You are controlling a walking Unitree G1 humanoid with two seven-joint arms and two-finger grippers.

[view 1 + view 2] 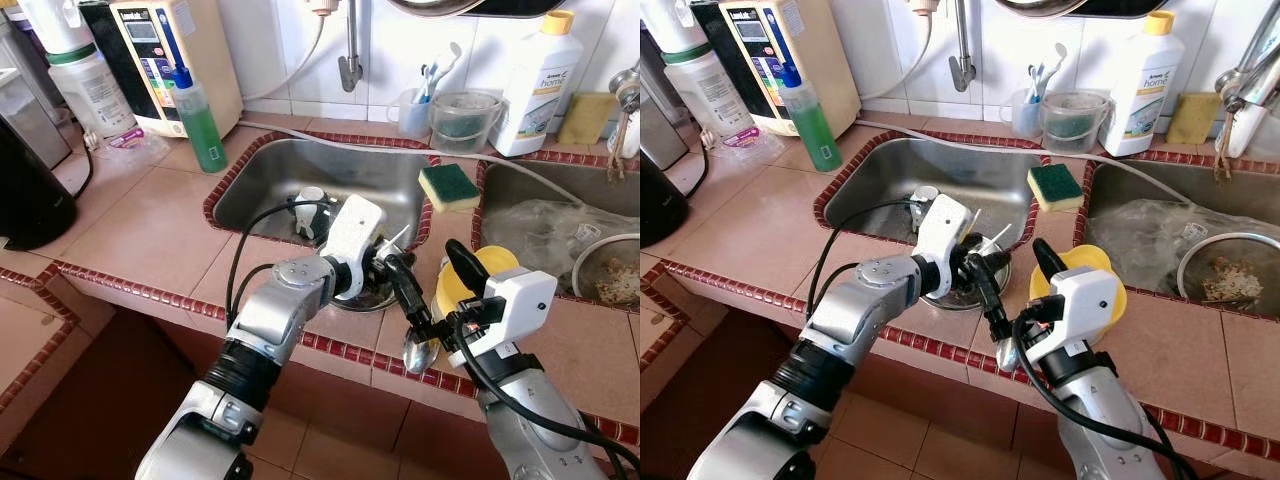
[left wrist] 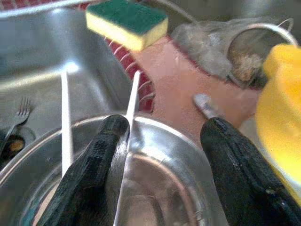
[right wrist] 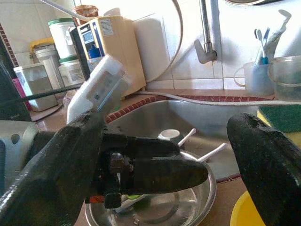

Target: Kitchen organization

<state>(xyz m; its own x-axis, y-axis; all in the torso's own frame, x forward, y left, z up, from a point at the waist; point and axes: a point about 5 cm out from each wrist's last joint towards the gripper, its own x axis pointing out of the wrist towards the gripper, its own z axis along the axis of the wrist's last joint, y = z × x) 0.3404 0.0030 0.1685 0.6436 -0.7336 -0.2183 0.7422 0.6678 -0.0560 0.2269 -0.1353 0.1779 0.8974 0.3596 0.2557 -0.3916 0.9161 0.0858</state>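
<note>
Left eye view: left gripper [image 1: 400,275] over steel bowl [image 1: 362,296] at the sink's [image 1: 262,175] front edge, jaws spread.

Left wrist view: one finger [image 2: 99,160] inside the bowl's rim, white sticks [image 2: 66,122] beside it.

Right wrist view: right gripper [image 3: 164,155] jaws spread wide, near yellow bowl [image 3: 244,214] on worktop [image 1: 150,230].

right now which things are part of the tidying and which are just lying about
In use:
- left gripper, open over the shallow steel bowl
- right gripper
- round yellow dish
- two white chopsticks in the bowl

Lying about:
- green-and-yellow sponge
- green soap bottle
- white detergent bottle
- steel fork
</note>
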